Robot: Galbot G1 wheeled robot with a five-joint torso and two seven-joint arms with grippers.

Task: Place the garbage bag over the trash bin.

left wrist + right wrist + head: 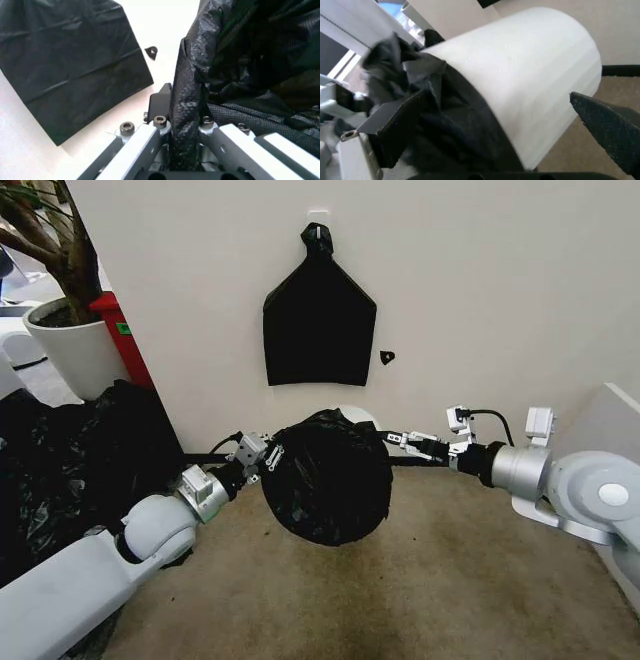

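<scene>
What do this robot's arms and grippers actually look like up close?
Both arms are smooth white shells ending in silver metal wrist cuffs. The left gripper and right gripper are silver and black with small bolts; a black cable loops above the right one. Finger pads are textured black.

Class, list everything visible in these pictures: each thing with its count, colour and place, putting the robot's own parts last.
garbage bag: one, glossy black, stretched over the bin between both grippers
trash bin: one, white, under the bag, by the wall
flat bundle: one, black, hanging on the wall
plastic heap: one, black, floor at left
plant pot: one, white, far left
carpet: beige floor
left gripper: shut on the bag's left edge
right gripper: at the bag's right edge
</scene>
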